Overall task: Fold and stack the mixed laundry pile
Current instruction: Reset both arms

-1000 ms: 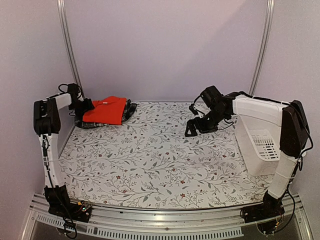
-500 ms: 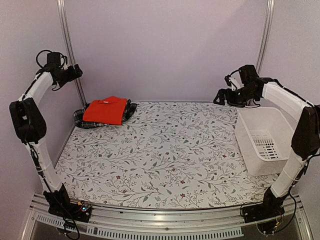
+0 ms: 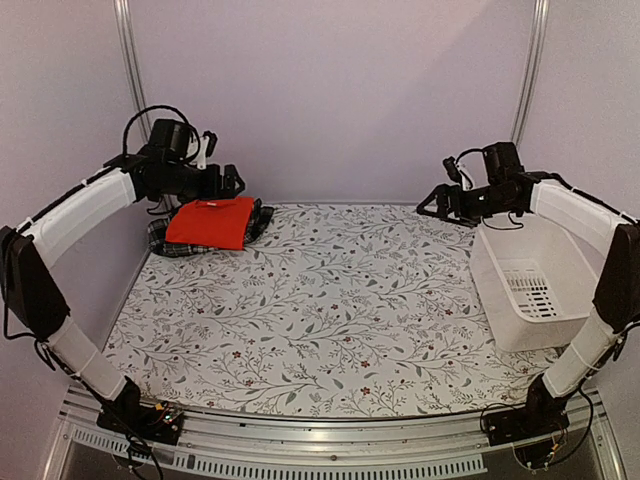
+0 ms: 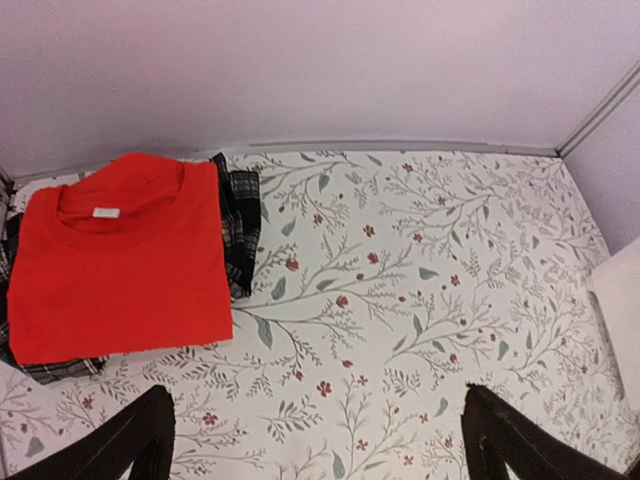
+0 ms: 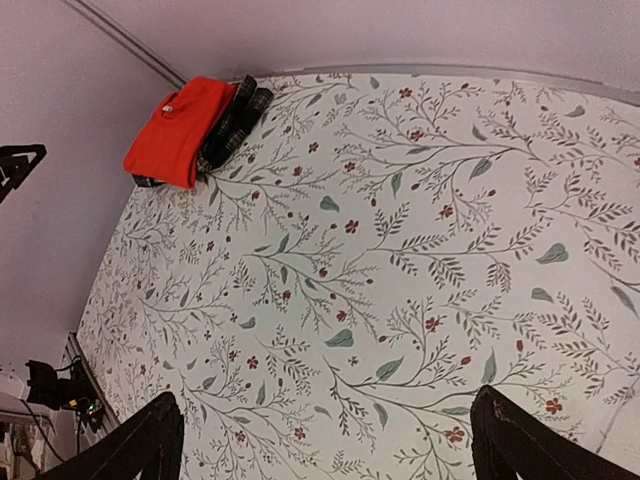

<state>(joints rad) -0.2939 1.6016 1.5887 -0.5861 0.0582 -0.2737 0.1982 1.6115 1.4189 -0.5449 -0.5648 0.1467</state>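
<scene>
The folded red shirt (image 3: 211, 222) lies on top of the folded black-and-white plaid garment (image 3: 180, 248) at the table's far left corner. Both show in the left wrist view, shirt (image 4: 115, 260) over plaid (image 4: 240, 225), and small in the right wrist view (image 5: 175, 135). My left gripper (image 3: 232, 182) hovers open and empty in the air high above the table, right of the stack; its dark fingertips (image 4: 130, 445) frame bare cover. My right gripper (image 3: 432, 205) is open and empty, raised at the far right beside the basket.
A white plastic basket (image 3: 535, 285) stands on the right side of the table. The floral table cover (image 3: 330, 300) spans the table. Metal uprights (image 3: 135, 90) stand at the back corners, with walls close behind.
My left arm rose from the stack and swung right to hover high over the table. My right gripper rose. One second ago both grippers were low, the left one at the stack.
</scene>
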